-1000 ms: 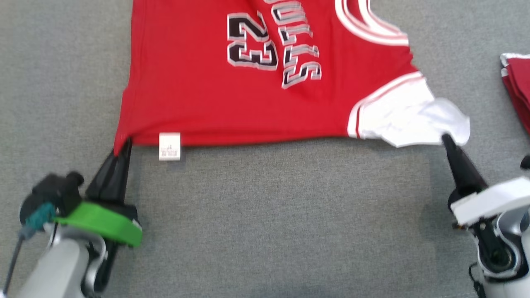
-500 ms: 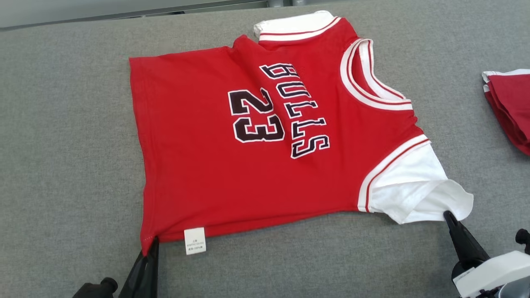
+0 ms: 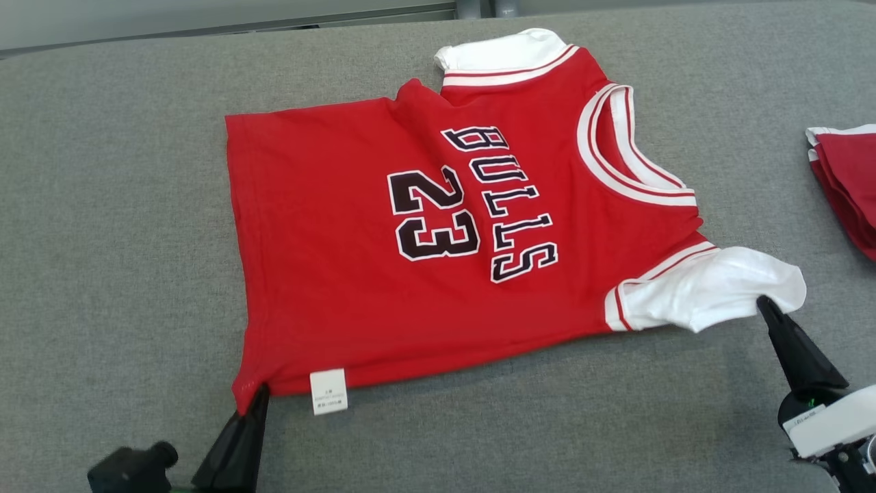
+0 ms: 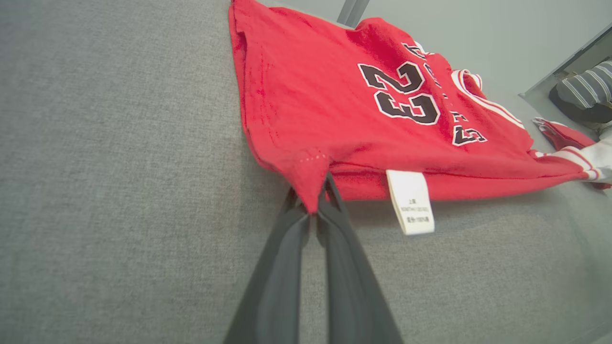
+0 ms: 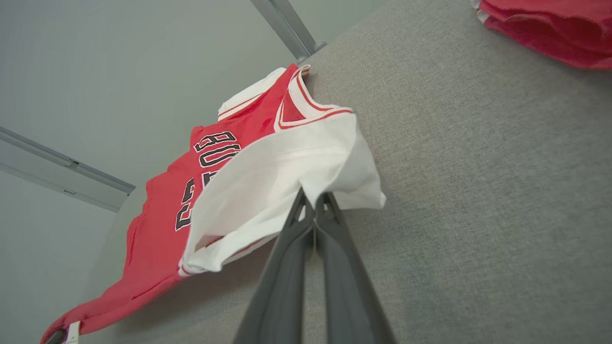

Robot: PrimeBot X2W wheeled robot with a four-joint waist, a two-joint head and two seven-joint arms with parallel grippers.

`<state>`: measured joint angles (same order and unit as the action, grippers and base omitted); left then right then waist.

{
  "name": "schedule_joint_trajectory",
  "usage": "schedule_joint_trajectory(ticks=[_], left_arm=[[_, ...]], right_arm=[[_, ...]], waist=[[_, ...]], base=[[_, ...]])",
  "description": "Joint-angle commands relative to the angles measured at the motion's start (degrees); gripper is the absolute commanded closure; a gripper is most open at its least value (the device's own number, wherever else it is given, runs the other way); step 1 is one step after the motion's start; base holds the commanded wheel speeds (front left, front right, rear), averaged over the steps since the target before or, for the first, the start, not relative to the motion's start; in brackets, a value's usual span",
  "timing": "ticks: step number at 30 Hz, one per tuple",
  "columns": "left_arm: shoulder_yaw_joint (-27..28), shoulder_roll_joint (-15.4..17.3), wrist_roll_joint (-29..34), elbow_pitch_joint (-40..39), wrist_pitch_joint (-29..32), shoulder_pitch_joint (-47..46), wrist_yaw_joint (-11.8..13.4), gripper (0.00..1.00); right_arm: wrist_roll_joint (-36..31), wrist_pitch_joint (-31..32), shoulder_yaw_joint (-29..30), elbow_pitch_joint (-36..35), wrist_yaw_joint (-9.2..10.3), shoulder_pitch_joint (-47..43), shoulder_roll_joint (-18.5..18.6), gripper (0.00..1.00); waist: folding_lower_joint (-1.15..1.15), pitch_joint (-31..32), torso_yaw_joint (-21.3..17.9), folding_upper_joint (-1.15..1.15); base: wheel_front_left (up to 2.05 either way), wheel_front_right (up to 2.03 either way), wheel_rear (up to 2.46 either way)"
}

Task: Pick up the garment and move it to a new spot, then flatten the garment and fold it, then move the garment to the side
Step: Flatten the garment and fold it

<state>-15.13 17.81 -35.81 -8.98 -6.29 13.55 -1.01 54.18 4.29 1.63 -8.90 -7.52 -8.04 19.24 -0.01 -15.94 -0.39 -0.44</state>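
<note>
- I read the lettering "BULLS" [image 3: 506, 198], black with a white outline, across the chest of the red jersey [image 3: 321, 260].
- The number "23" [image 3: 434, 213] stands in the same black-and-white style on the same jersey, just beside the lettering.
- A white care tag [image 4: 410, 201] at the jersey's hem carries a few lines of small print, too fine for me to read.

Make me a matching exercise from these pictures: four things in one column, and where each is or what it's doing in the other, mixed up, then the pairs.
1. left gripper
2. right gripper
3. care label
4. second red garment

A. shut on the white sleeve
B. lying apart, at the head view's right edge
C. shut on the red hem corner
D. hanging from the lower edge of the jersey

Pairs: 1-C, 2-A, 3-D, 4-B
</note>
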Motion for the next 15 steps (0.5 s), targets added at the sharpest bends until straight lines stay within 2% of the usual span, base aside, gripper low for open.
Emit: schedule_joint_trajectory(ticks=[1,5,8,15], left_arm=[[0.32,0.71,-0.61,-1.35,1.48,-2.16,0.21,1.00],[1.09,2.37,-3.09,-4.41,9.32,-6.37,1.75,1.00],[1.56,3.20,-4.17,-3.80,13.65,-10.90,2.73,1.00],[-0.34,1.48,-4.72,5.39,19.06,-22.87,3.09,1.00]], right_arm=[[-0.01,0.55,0.48,-0.41,0.06,1.47,0.73,1.00],[-0.62,3.90,0.35,0.14,0.06,6.56,1.26,1.00],[-1.68,6.39,-0.20,2.48,0.05,11.38,1.24,1.00],[-5.97,9.40,-2.21,10.94,0.04,21.22,0.65,1.00]], waist=[[0.01,-0.27,0.32,0.44],[0.01,-1.19,0.54,0.44],[0.01,-1.84,0.73,0.44],[0.01,-3.71,2.04,0.44]], base=[[0.00,0.00,0.00],[0.00,0.00,0.00],[0.00,0.00,0.00],[0.00,0.00,0.00]])
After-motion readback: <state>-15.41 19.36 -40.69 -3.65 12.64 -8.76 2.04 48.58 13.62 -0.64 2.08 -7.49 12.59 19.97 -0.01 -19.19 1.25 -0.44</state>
